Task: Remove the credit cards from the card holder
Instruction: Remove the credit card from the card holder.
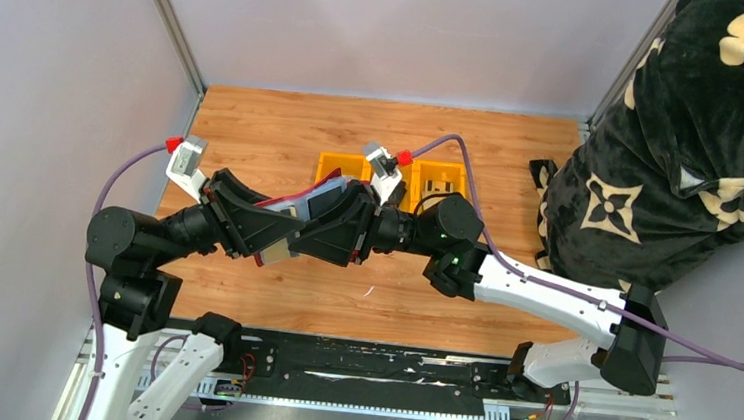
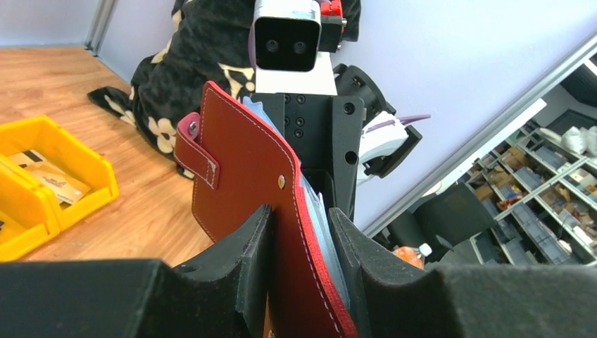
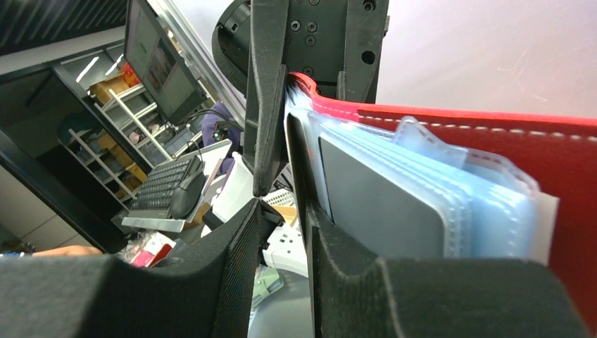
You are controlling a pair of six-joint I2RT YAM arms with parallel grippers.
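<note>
The dark-red card holder (image 2: 246,169) hangs in the air between both arms, its strap tab (image 2: 197,151) to the left. My left gripper (image 2: 301,211) is shut on it: one finger lies on the red cover, the other on the clear blue sleeves. From above, the left gripper (image 1: 281,233) and right gripper (image 1: 332,225) meet over mid-table. A grey credit card (image 3: 380,204) sits in the sleeves against the red cover (image 3: 493,127). My right gripper (image 3: 284,211) is closing. A thin dark card edge (image 3: 299,169) rests along one finger's inner face, with a gap to the other finger.
Two yellow bins (image 1: 439,180) stand on the wooden table (image 1: 285,123) behind the grippers; one holds a tan card (image 2: 60,184). A black cloth with cream flowers (image 1: 694,145) fills the right side. Grey walls enclose the left and back.
</note>
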